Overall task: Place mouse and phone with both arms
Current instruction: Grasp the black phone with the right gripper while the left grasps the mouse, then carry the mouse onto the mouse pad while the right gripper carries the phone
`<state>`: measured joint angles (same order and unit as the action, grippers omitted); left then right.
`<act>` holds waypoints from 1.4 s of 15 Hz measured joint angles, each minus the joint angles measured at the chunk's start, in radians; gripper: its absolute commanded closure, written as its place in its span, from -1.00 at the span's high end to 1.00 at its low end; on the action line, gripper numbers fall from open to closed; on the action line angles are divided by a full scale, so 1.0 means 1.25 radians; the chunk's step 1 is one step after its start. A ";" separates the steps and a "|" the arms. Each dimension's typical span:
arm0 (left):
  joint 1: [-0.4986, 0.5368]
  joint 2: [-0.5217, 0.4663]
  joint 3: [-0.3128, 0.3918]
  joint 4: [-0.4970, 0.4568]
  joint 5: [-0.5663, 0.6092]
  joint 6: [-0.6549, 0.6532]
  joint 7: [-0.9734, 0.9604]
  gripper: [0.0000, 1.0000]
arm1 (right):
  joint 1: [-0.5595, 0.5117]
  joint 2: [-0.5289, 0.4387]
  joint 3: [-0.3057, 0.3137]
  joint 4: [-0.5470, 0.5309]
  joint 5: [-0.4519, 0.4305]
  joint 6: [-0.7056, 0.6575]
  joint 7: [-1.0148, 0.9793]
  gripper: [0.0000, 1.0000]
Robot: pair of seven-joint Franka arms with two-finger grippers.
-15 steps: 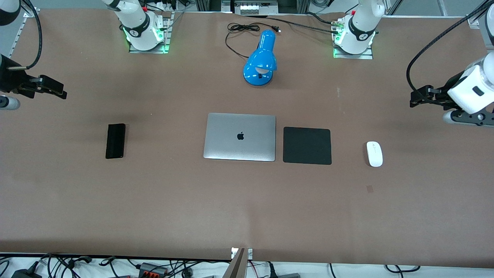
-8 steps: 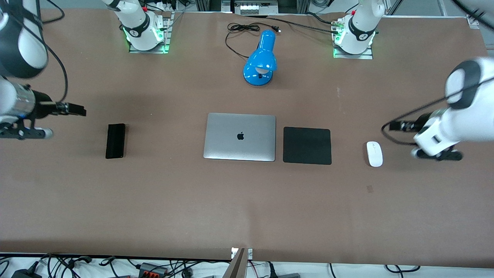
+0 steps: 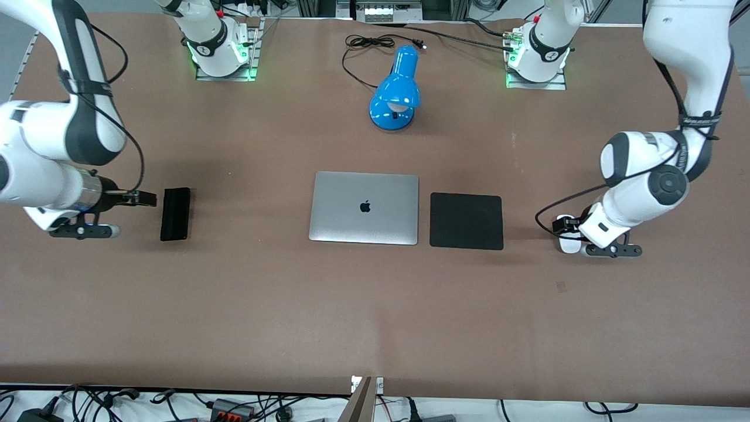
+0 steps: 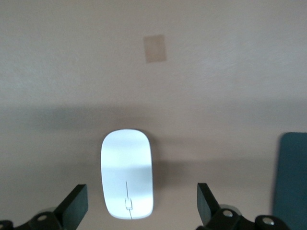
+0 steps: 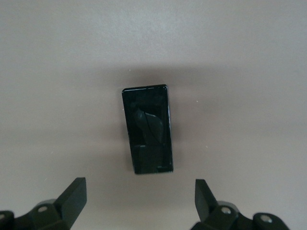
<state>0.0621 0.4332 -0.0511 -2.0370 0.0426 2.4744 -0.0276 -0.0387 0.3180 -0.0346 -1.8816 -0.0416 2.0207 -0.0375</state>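
Observation:
The white mouse lies on the table toward the left arm's end, mostly covered by my left gripper. In the left wrist view the mouse lies between the open fingers of the left gripper, nearer one finger, with no contact. The black phone lies flat toward the right arm's end. My right gripper is still well above the table, beside the phone's edge, on the side toward the right arm's end. In the right wrist view the phone lies just ahead of the right gripper, which is open and empty.
A closed silver laptop lies mid-table with a square black pad beside it, toward the mouse; the pad's edge shows in the left wrist view. A blue desk lamp and its cable lie nearer the bases.
Both arms have swung in from the table's ends and come down. The left gripper now hangs over the mouse; the right gripper hangs higher, to the phone's side.

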 measured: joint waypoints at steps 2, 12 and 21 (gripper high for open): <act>0.009 0.020 0.000 -0.030 0.014 0.068 0.002 1.00 | -0.001 0.005 -0.001 -0.062 0.000 0.091 0.000 1.00; 0.019 0.065 0.003 -0.043 0.030 0.128 0.004 0.10 | -0.014 0.120 -0.001 -0.154 0.000 0.257 0.001 1.00; -0.011 0.059 -0.016 0.036 0.030 -0.003 0.002 -0.19 | -0.021 0.153 -0.001 -0.154 0.000 0.270 -0.001 1.00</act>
<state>0.0480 0.5066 -0.0714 -1.9917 0.0805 2.4705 -0.0252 -0.0649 0.5090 -0.0362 -2.0740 -0.0417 2.3577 -0.0388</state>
